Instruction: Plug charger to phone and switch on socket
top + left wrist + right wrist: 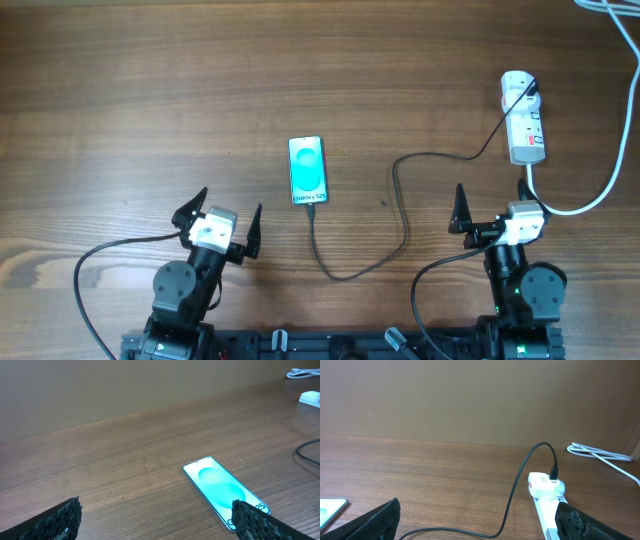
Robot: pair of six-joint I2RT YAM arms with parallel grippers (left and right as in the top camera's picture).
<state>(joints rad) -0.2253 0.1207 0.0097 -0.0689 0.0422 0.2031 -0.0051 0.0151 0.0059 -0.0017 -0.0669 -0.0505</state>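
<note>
The phone (pixel 306 170) lies flat mid-table, teal screen up; it also shows in the left wrist view (pixel 222 487). The thin black charger cable (pixel 400 215) runs from the phone's near edge, where its tip sits, loops toward me and rises to a black plug on the white socket strip (pixel 523 120) at the far right. In the right wrist view the socket (pixel 547 487) shows a red mark beside the cable (pixel 517 492). My left gripper (pixel 222 218) is open and empty, near-left of the phone. My right gripper (pixel 492 208) is open and empty, just short of the socket's near end.
A thick white cord (pixel 605 195) leaves the socket's near end, curves right and runs up the table's right edge; it shows far off in the right wrist view (pixel 600 452). The wooden table (pixel 150 100) stretches to the left and far side.
</note>
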